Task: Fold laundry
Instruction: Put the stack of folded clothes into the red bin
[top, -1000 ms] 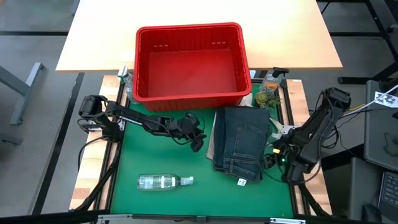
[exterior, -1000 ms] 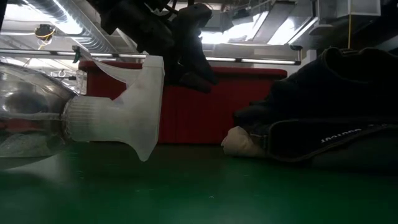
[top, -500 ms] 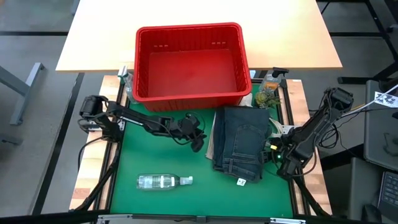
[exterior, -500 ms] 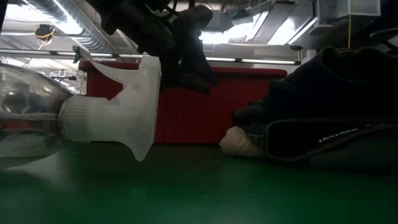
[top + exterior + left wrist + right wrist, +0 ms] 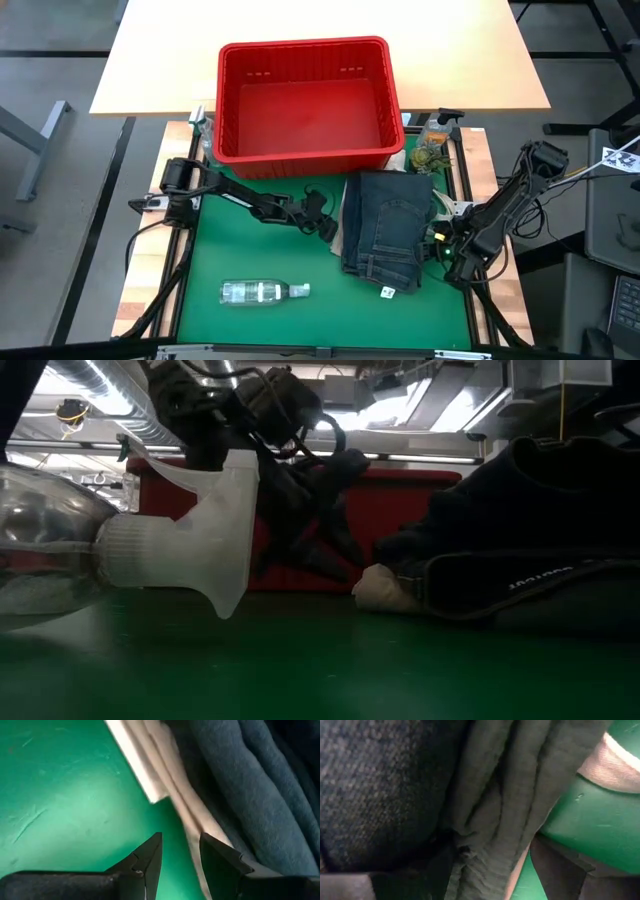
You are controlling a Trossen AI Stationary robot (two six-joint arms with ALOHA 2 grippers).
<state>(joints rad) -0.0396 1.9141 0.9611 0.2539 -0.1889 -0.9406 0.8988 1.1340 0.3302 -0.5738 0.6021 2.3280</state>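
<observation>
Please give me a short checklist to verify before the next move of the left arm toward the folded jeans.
1. Left tool open, nothing held: ok.
2. Left tool beside the tan cloth edge under the jeans: ok.
3. Jeans lie folded on the green mat: ok.
4. Right tool at the pile's right edge: ok; holding cloth: cannot tell.
5. Bottle away from the left arm's path: ok.
6. Red basket empty: ok.

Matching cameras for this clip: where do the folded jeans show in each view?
High view: jeans right of centre, below the red basket.
Low view: dark heap at right, basket behind.
Left wrist view: blue denim beyond the left pincer.
Right wrist view: dark denim beside olive cloth.
Shared landmark: green mat.
</observation>
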